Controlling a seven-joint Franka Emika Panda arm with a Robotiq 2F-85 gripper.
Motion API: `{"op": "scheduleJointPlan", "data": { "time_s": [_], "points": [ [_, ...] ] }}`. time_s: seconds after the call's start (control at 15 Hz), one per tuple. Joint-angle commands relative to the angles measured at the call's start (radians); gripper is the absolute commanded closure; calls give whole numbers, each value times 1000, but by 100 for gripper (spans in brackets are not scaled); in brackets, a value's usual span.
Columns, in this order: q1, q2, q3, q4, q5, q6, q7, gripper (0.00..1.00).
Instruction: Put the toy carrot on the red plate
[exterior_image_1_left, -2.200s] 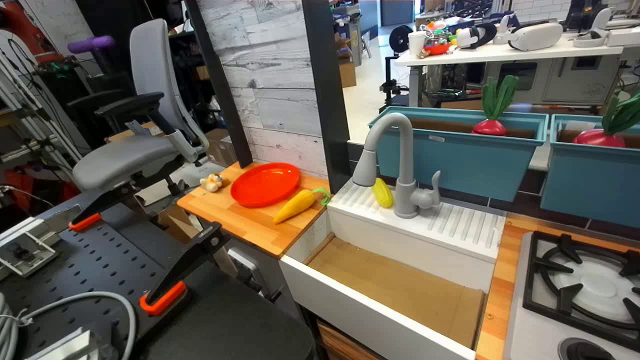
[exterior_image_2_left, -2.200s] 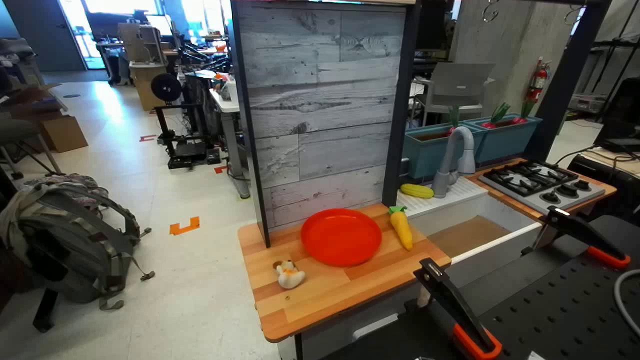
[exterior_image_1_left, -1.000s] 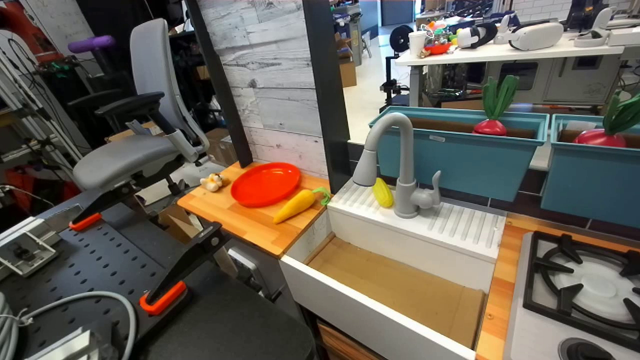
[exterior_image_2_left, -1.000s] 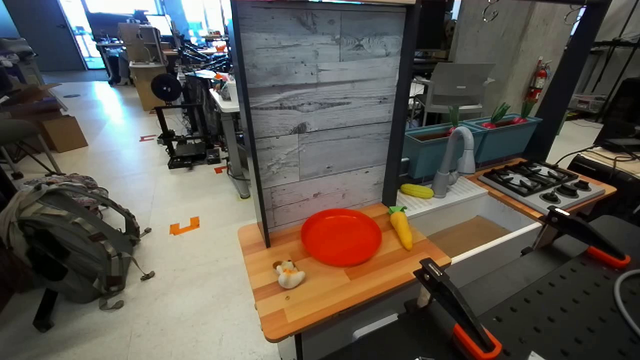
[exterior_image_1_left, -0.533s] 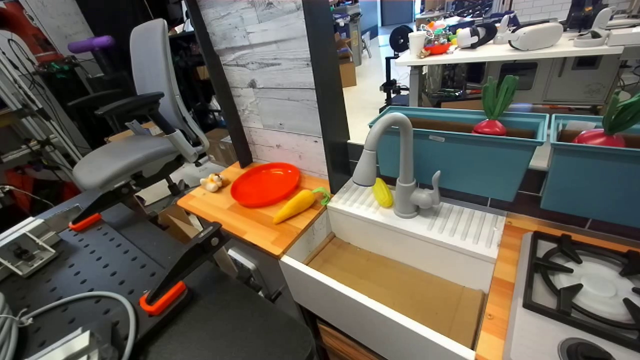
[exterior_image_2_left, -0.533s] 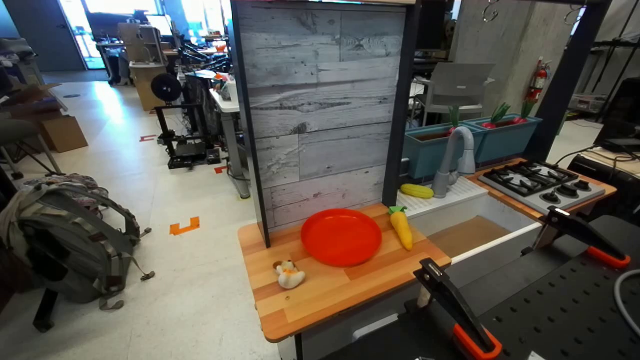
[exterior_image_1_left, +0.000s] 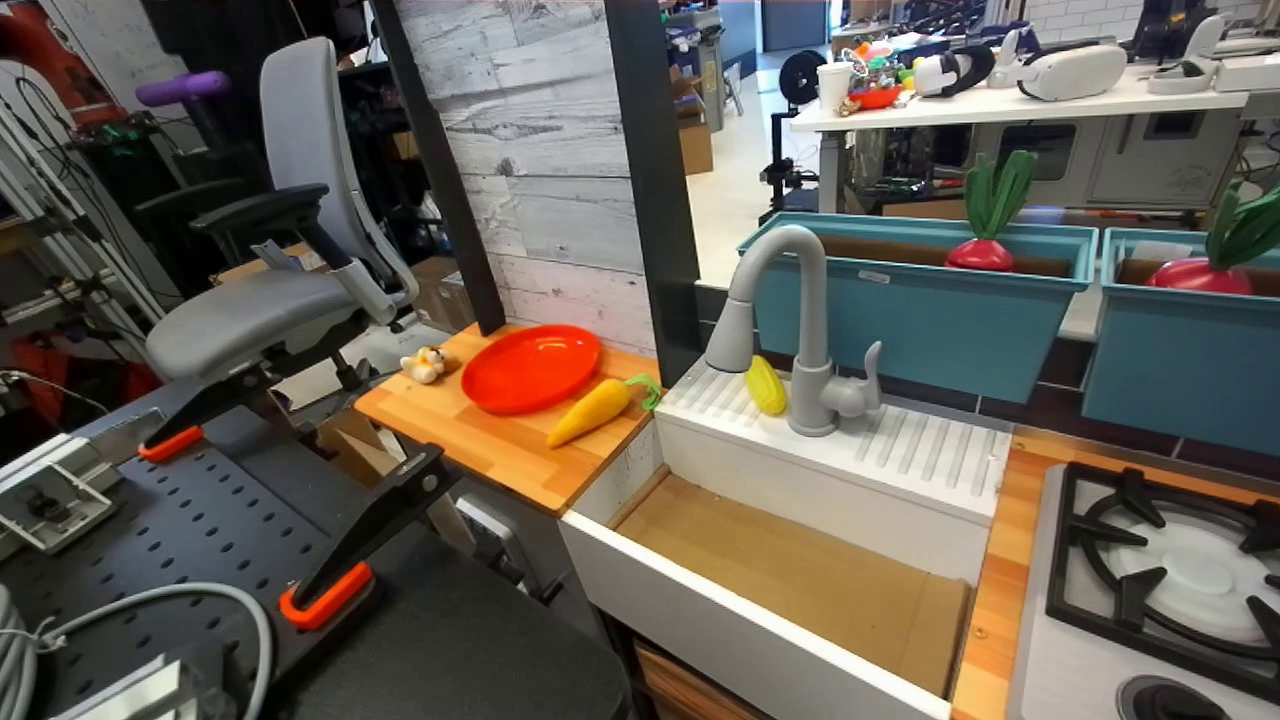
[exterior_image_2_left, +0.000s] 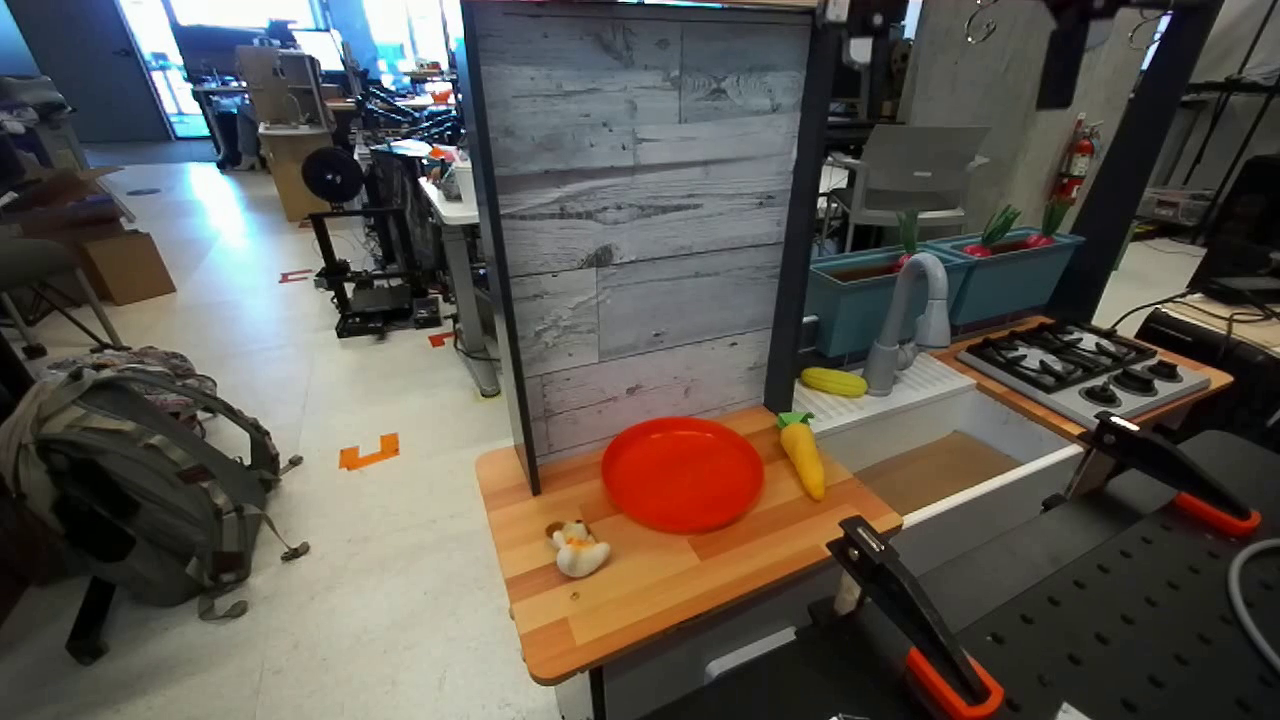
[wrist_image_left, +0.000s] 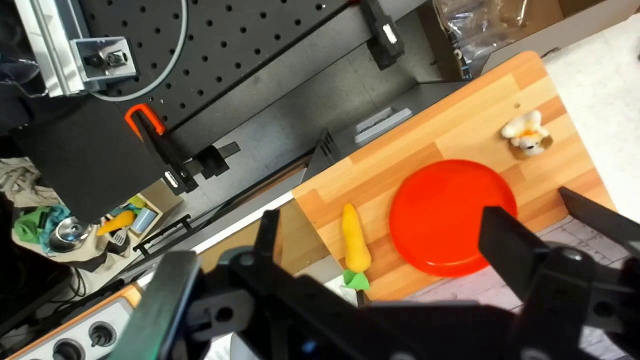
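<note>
The toy carrot is yellow-orange with a green top. It lies on the wooden counter beside the red plate, apart from it, in both exterior views (exterior_image_1_left: 592, 411) (exterior_image_2_left: 803, 460) and the wrist view (wrist_image_left: 354, 240). The round red plate (exterior_image_1_left: 530, 370) lies flat with nothing on it, and also shows in an exterior view (exterior_image_2_left: 683, 475) and the wrist view (wrist_image_left: 442, 215). My gripper (wrist_image_left: 381, 214) is open and empty, well above the counter; between its fingers the wrist view shows the carrot and most of the plate. Dark gripper parts (exterior_image_2_left: 1063, 65) show at the top of an exterior view.
A small white toy (exterior_image_2_left: 578, 552) lies on the wooden counter (exterior_image_2_left: 640, 610). A tall wood-patterned panel (exterior_image_2_left: 650, 200) with black posts stands behind the plate. The sink (exterior_image_1_left: 790, 580), grey faucet (exterior_image_1_left: 812, 330) and yellow toy corn (exterior_image_1_left: 765, 386) lie beyond the carrot. Clamps (exterior_image_2_left: 910, 610) stand in front.
Dark gripper parts have come into view at the top edge of an exterior view. The carrot and plate have not moved.
</note>
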Motion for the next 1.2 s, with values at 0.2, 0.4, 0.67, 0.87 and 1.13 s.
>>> {"op": "scheduleJointPlan", "data": {
  "time_s": [0.2, 0.4, 0.67, 0.87, 1.13],
  "points": [
    [-29, 112, -44, -146, -127, 357, 93, 0],
    [-33, 204, -70, -175, -195, 484, 165, 0],
    [-14, 329, -134, -150, -230, 558, 192, 0],
    [-4, 380, -185, -120, -211, 571, 161, 0],
    [5, 475, -224, -64, -175, 591, 118, 0]
  ]
}}
